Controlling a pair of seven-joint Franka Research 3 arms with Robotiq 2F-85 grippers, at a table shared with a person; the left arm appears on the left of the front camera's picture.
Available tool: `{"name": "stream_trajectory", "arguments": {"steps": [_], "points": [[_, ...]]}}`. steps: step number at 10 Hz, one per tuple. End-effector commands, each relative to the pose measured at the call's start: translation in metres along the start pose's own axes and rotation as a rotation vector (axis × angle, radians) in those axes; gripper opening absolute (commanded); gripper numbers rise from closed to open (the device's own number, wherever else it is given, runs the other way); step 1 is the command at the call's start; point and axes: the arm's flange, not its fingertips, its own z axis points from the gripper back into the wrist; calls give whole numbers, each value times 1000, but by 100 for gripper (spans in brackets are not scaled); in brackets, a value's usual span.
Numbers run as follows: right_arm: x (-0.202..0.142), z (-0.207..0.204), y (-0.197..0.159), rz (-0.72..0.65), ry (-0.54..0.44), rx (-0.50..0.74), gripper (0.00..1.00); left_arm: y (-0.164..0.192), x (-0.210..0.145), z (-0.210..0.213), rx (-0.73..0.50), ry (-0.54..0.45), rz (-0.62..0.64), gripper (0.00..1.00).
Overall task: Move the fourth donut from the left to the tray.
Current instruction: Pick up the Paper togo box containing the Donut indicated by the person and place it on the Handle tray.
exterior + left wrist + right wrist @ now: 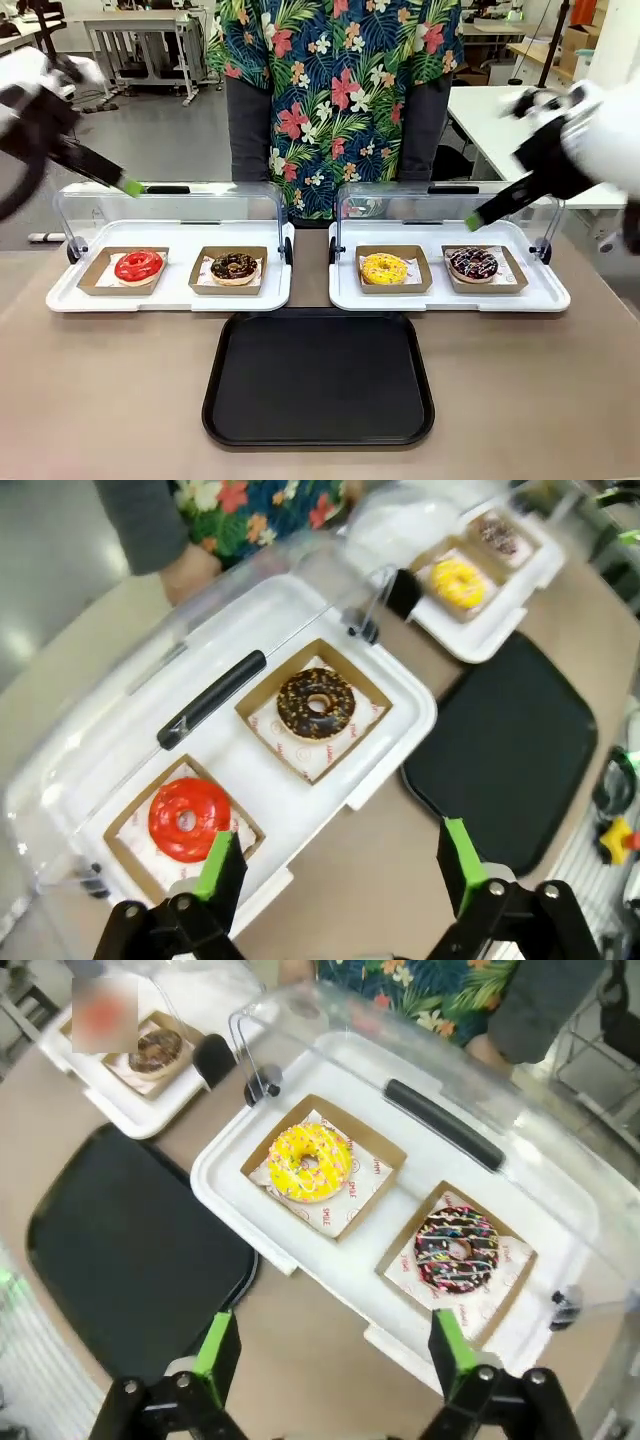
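Observation:
The fourth donut (473,264), dark chocolate with pink and white stripes, lies on its brown cardboard dish at the right end of the right white tray. It also appears as the fourth donut (456,1250) below my right gripper (325,1350), which hangs open above the table. The black tray (318,377) lies flat at the front middle, seen as the black tray (130,1250) and the black tray (510,745) too. My left gripper (338,865) is open over the left white tray's front edge. In the front view my right gripper (473,221) hovers above the right white tray and my left gripper (132,186) is high at the left.
A red donut (138,266) and a chocolate donut with tan crumbs (234,267) sit in the left white tray (170,297). A yellow donut (385,268) sits left of the fourth one. Both clear domed lids (170,205) stand open behind. A person in a flowered shirt (335,90) stands at the far side.

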Motion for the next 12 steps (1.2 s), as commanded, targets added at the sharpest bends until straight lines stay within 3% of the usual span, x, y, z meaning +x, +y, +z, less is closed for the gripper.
{"name": "stream_trajectory", "arguments": {"steps": [1, 4, 5, 8, 10, 12], "points": [[-23, 36, -47, 7, -73, 129, 100, 40, -7, 0, -150, -6, -56, 100], [-45, 45, -72, 110, -164, 243, 100, 31, -22, -8, -144, -108, -221, 100], [-42, 58, -63, 29, -117, 142, 100, 36, -22, 12, -157, -55, -116, 100], [-49, 58, -67, 50, -132, 169, 100, 36, -25, 3, -151, -53, -147, 100], [-51, 96, -121, 40, -176, 264, 100, 79, -35, 44, -257, -135, -140, 100], [-58, 115, -151, 31, -234, 299, 100, 113, -52, 68, -261, -211, -141, 100]]}}
